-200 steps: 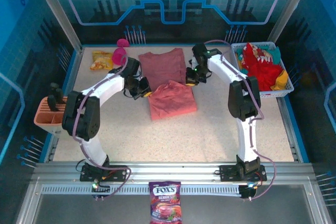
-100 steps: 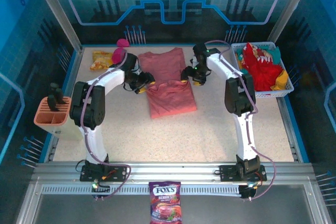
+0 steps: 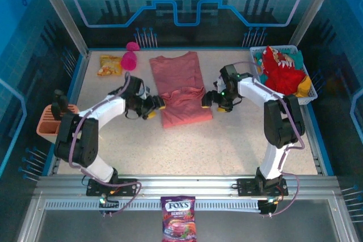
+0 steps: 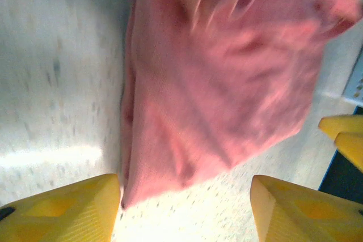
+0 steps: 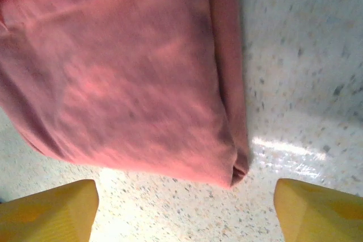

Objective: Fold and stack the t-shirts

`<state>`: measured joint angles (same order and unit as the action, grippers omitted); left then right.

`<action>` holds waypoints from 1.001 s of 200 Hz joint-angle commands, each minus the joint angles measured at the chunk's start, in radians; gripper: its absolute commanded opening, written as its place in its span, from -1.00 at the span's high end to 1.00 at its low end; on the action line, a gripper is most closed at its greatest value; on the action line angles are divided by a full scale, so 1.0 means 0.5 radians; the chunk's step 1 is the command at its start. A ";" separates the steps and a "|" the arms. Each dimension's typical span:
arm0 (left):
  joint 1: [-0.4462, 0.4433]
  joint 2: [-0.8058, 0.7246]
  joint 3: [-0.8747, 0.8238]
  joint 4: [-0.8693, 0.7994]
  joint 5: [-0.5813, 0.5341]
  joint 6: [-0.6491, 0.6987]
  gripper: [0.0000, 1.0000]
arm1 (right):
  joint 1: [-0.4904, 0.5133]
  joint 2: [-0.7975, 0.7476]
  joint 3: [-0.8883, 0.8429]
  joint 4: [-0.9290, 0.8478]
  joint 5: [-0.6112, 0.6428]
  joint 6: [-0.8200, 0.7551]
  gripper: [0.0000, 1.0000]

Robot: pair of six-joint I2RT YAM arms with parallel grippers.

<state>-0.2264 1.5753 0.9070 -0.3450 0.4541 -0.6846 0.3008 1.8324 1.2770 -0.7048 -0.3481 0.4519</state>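
Observation:
The salmon-pink t-shirt (image 3: 180,90) lies in the middle of the table, its near half folded over into a thicker rectangle. My left gripper (image 3: 156,106) stands open at the fold's left edge, the cloth's corner (image 4: 187,134) in front of its yellow fingers (image 4: 62,213) and nothing between them. My right gripper (image 3: 207,100) is open at the fold's right edge, the folded corner (image 5: 227,162) lying ahead of its spread fingers (image 5: 45,211). A bright red t-shirt with white print (image 3: 279,69) sits in the white basket (image 3: 309,99) at the back right.
A magenta goblet (image 3: 129,58) and an orange-yellow snack packet (image 3: 109,64) lie at the back left. An orange holder (image 3: 50,128) hangs at the table's left edge. A Fox's candy bag (image 3: 178,226) rests on the front rail.
Both grippers let go of the pink shirt's folded-over edge and drew back toward the near side, outward to the fold's left and right edges. The folded half now lies flat.

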 commanded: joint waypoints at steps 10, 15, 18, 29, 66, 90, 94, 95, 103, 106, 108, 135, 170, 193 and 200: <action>-0.183 -0.109 -0.276 0.296 0.030 -0.198 -0.25 | -0.003 -0.081 -0.223 0.217 -0.089 0.033 -0.49; -0.201 -0.115 -0.308 0.334 0.011 -0.221 -0.25 | -0.008 -0.088 -0.247 0.238 -0.080 0.042 -0.49; -0.210 -0.117 -0.333 0.357 -0.001 -0.235 -0.25 | -0.010 -0.090 -0.260 0.253 -0.075 0.046 -0.49; -0.235 -0.120 -0.407 0.476 -0.031 -0.276 -0.25 | -0.018 -0.085 -0.295 0.299 -0.081 0.050 -0.49; -0.262 0.042 -0.430 0.668 -0.068 -0.323 -0.22 | -0.020 0.004 -0.328 0.442 -0.165 0.093 -0.47; -0.273 0.147 -0.412 0.821 -0.040 -0.382 -0.07 | -0.011 0.036 -0.323 0.486 -0.217 0.126 -0.41; -0.277 0.162 -0.404 0.830 -0.045 -0.388 -0.06 | -0.004 0.036 -0.318 0.484 -0.219 0.124 -0.41; -0.277 0.164 -0.402 0.832 -0.044 -0.390 -0.06 | -0.004 0.037 -0.318 0.482 -0.220 0.124 -0.41; -0.280 0.186 -0.384 0.846 -0.052 -0.397 -0.02 | 0.005 0.041 -0.310 0.470 -0.210 0.119 -0.40; -0.281 0.192 -0.380 0.851 -0.057 -0.398 -0.01 | 0.008 0.041 -0.308 0.465 -0.205 0.118 -0.40; -0.282 0.195 -0.379 0.858 -0.060 -0.401 0.00 | 0.011 0.042 -0.308 0.462 -0.199 0.116 -0.40; -0.283 0.209 -0.366 0.883 -0.100 -0.422 0.09 | 0.015 0.055 -0.301 0.383 -0.150 0.097 -0.35; -0.283 0.225 -0.372 0.943 -0.161 -0.465 0.22 | 0.020 -0.041 -0.377 0.272 0.033 0.122 -0.41; -0.283 0.271 -0.352 0.990 -0.164 -0.506 0.26 | 0.044 -0.023 -0.387 0.279 0.004 0.153 -0.47; -0.283 0.279 -0.342 0.994 -0.173 -0.515 0.27 | 0.056 -0.004 -0.379 0.300 -0.007 0.160 -0.46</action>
<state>-0.3492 1.6440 0.6991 -0.0154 0.4316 -0.9237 0.3058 1.8324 1.1049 -0.5117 -0.3691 0.5091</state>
